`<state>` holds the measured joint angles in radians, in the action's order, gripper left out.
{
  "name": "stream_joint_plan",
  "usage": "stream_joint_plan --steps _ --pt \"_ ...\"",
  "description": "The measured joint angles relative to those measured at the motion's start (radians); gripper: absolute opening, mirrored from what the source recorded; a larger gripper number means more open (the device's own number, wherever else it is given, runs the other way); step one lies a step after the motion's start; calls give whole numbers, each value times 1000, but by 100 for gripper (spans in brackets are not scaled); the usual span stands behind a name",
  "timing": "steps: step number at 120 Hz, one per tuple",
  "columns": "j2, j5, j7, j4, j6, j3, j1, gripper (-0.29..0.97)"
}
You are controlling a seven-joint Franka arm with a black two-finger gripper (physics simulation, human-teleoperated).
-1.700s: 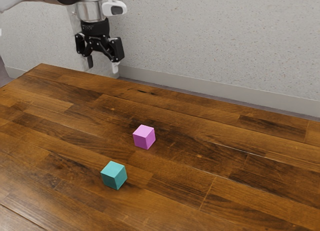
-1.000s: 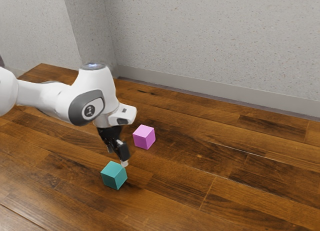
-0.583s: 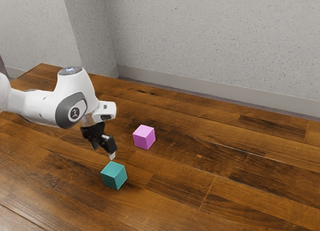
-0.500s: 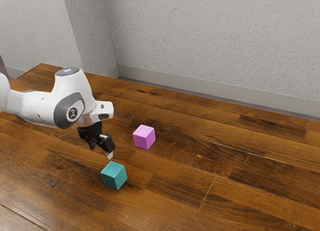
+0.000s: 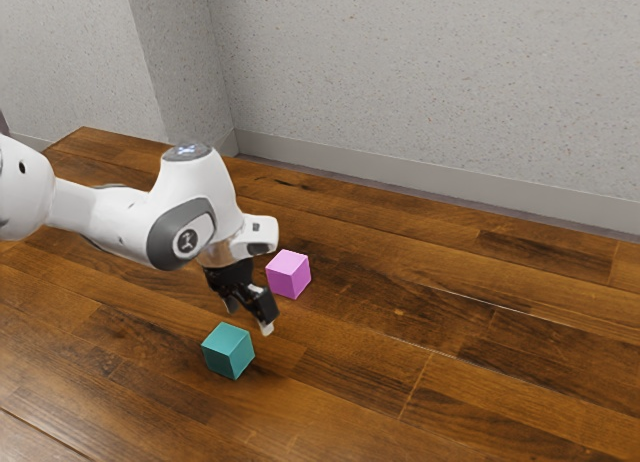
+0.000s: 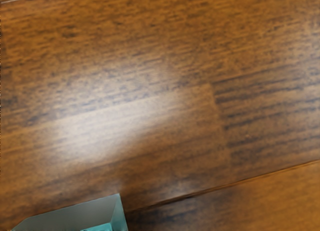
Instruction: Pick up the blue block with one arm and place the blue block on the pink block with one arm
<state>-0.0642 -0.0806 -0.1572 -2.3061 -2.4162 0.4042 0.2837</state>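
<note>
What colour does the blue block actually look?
The blue block looks teal, best seen in the exterior view.

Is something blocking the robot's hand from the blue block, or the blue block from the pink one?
Nothing visible does. The black hand hangs close by the small blue-green cube, slightly higher, with bare wooden table between them. Between that cube and the pink cube lies only bare wood too.

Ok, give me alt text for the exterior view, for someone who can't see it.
A white arm reaches from the left, its black pincer low over a wooden table, between a blue block nearer the camera and a pink block behind. The blocks sit apart on the wood.
</note>
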Motion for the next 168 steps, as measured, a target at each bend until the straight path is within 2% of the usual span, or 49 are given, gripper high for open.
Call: stream_joint_plan --steps 13,28,90,99,168 --pt "-24 -1 10 0 -1 -6 39 68" --pt "-57 1 23 2 -9 -10 31 68" --pt "-27 22 52 -17 11 -24 26 68" --pt "-26 42 52 -21 12 -32 33 68" --pt "-59 76 39 -32 -18 -35 31 68"
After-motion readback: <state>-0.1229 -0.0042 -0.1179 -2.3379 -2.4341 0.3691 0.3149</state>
